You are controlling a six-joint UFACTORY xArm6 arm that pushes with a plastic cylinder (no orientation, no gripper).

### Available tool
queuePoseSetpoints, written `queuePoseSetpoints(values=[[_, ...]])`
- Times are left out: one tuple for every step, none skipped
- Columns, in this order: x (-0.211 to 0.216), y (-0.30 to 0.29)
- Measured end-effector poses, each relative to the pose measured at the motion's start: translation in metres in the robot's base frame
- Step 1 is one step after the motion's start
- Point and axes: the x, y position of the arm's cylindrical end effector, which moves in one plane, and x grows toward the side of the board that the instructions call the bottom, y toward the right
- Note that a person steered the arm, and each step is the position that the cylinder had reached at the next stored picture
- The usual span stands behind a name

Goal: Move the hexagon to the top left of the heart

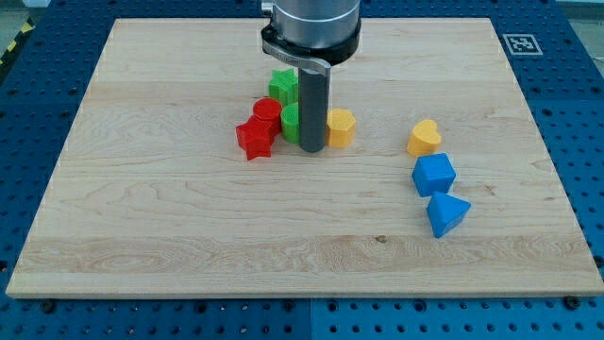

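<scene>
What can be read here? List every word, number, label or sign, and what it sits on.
No readable words or numbers anywhere.
One sign: a black-and-white square marker at the wooden board's top right corner in the view; it is a pattern, not text.
The blocks carry no print.

A robotics lab: wooden board (142, 208) on blue perforated bench (585, 113).

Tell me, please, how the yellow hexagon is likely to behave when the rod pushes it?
The yellow hexagon looks low and flat-based, so it should slide, not roll. My tip sits at its left, so an off-centre push may spin it.
</scene>
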Motion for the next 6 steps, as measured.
queuePoseSetpoints(values=[[-0.002,0.009],[-0.002,0.037],[0.008,0.057],[0.001,0.062],[-0.008,0.062],[-0.008,0.051]])
